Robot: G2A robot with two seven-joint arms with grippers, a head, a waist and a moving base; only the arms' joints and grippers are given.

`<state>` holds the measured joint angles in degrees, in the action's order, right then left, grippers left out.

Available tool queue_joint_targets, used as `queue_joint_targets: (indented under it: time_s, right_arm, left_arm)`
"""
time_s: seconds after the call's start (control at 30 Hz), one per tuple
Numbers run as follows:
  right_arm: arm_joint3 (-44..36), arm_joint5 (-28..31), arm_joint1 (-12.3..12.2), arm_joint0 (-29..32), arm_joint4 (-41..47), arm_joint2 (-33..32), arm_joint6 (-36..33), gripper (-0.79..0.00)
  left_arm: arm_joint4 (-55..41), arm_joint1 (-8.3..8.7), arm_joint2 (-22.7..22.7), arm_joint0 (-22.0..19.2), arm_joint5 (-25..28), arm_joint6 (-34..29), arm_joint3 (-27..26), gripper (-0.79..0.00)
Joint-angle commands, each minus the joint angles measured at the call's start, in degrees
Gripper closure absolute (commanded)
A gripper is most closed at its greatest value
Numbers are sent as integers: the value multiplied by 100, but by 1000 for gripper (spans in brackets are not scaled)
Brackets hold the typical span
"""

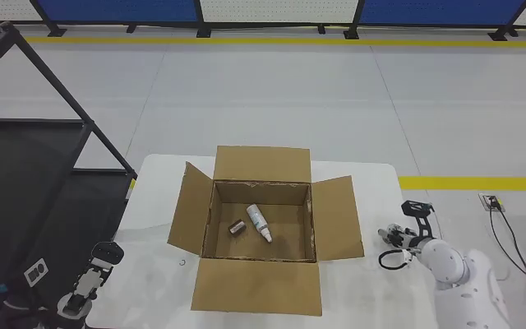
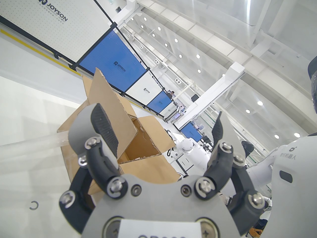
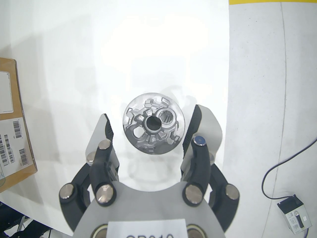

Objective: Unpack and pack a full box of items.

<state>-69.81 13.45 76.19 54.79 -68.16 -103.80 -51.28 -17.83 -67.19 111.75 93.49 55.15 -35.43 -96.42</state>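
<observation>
Your right end effector (image 3: 152, 113) is sitting spread around the metal hub (image 3: 153, 131) on the table (image 3: 148, 50), probably because you are packing the box (image 1: 263, 163).

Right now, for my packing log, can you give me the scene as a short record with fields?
box: open, flaps out, on the table
in box: bottle lying down; brown cylinder beside it
out of box: metal disc on the table, to the box's right
right gripper: open, fingers either side of the disc
left gripper: open, empty, near the box's left side
other: small ring on the table near the box's left front corner
</observation>
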Motion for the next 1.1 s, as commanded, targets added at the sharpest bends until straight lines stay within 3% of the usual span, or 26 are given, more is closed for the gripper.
queue_joint_targets:
  time_s: [0.0, 0.03, 0.07, 0.33, 0.53, 0.67, 0.77, 0.9, 1.07]
  right_arm:
    - [-1, -27, -15, -7, 23, 24, 77, -169]
    - [-36, -78, -25, 6, -1, 23, 121, -28]
    - [-78, -98, -34, 25, 9, 25, 138, 0]
    - [-1064, -112, -85, 448, 384, -9, 216, 0]
    - [-3500, -231, -58, 1426, 641, 276, 310, 0]
    - [-5123, -740, -20, 1988, -84, 974, 458, 0]
    - [-5824, -877, -3, 2203, -762, 1666, 608, 0]
    - [-6038, -885, 31, 2095, -1453, 2696, 682, 0]
    - [-5241, -804, 131, 1231, -1506, 3686, 42, 0]
  left_arm:
    - [0, 0, 0, 0, 0, 0, 0, -785]
    - [0, 0, 0, 0, 0, 0, 0, -785]
    - [0, 0, 0, 0, 0, 0, 0, -785]
    - [0, 0, 0, 0, 0, 0, 0, -785]
    - [0, 0, 0, 0, 0, 0, 0, -785]
    - [0, 0, 0, 0, 0, 0, 0, -785]
    - [0, 0, 0, 0, 0, 0, 0, -785]
    - [0, 0, 0, 0, 0, 0, 0, -785]
    - [0, 0, 0, 0, 0, 0, 0, -785]
